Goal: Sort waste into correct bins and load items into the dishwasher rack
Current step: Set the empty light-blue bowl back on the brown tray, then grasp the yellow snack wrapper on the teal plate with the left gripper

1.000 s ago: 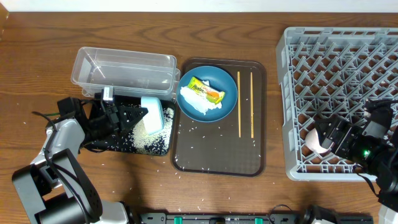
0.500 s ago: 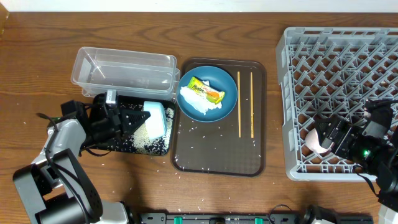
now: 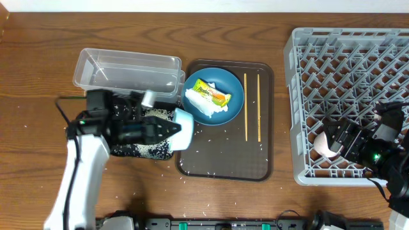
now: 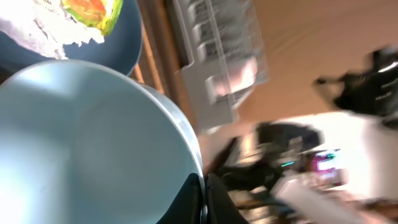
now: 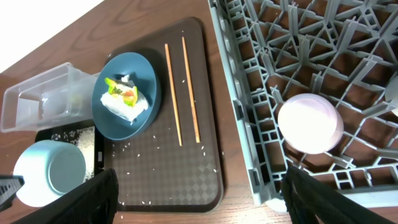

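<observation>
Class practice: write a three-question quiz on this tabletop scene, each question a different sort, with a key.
1. True or false: the chopsticks lie inside the dishwasher rack.
2. What does the left gripper hold? A a white bowl; B a fork; C a bottle.
3. Fill in: the snack wrapper lies on the blue ____.
Key: 1 false; 2 A; 3 plate.

1. The overhead view is brightly and evenly lit; only short, soft shadows are cast on the table (image 3: 38,76).
2. The left wrist view is smeared by heavy motion blur; the bowl (image 4: 74,143) is rendered soft.
3. The right wrist view is kept sharp across the rack (image 5: 245,118); its top-left corner is washed out to white.
</observation>
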Robot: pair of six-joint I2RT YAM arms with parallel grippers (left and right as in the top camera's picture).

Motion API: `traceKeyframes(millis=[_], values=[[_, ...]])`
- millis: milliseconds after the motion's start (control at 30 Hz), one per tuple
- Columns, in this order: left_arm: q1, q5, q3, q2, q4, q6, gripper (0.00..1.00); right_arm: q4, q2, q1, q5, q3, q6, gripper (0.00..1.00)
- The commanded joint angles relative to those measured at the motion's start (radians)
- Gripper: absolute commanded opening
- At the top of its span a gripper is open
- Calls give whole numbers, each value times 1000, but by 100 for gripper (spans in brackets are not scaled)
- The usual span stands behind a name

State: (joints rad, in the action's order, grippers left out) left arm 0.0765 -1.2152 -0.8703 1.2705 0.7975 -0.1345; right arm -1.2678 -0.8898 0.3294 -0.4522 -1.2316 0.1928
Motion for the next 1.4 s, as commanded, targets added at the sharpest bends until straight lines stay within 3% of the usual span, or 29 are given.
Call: traceKeyframes(millis=[0,167,267,367,500,767,900,1000,1233,1367], values=[[-150,354,-31,-108,-1,161,6,0,2,-10,0,-8,-15,83],[-517,851,-19,-137,-34,311,6,3,2,-10,0,-8,-14,83],[-698,1052,-12,-85,-98,381,8,0,1,-10,0,-8,-14,83],[-828,1174,-12,-8,-163,408,12,1,1,-10,0,-8,-15,83],[-916,1209,-13,96,-244,418,17,-4,0,-10,0,-8,-15,83],[-925,1209,-112,104,-201,431,43,1,0,-10,0,-8,-15,84],[-905,1276,-220,60,-196,370,63,0,-1,-10,0,-8,-15,84],[-858,1290,-241,69,-274,285,67,3,0,-10,0,-8,-15,84],[-687,1200,-258,285,-399,208,75,1,-7,-10,0,-8,-15,84],[-630,1177,-273,425,-497,209,90,0,-10,-10,0,-8,-15,84]])
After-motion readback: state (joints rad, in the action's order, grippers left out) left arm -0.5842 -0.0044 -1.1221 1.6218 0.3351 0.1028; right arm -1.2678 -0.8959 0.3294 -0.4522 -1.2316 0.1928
